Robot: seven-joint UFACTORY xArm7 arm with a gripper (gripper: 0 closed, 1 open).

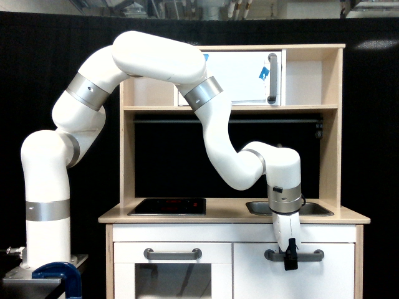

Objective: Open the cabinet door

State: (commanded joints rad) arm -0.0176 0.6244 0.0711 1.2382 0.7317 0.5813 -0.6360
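Note:
The cabinet door [327, 280] is the plain white panel at the lower right of the toy kitchen, and it lies flush with the frame. Its horizontal grey bar handle [312, 255] runs near its top. My gripper [290, 262] points down at a tilt from the wrist and its black fingers [291, 252] cross the handle left of its middle. From this side I cannot tell whether the fingers are closed on the bar or only in front of it.
To the left sits the oven door [171, 283] with a similar grey handle [173, 253]. The worktop holds a hob [167, 206] and a sink [318, 209] just behind my wrist. An upper white door [240, 78] with blue tape is above. A blue clamp [59, 275] stands by the arm's base.

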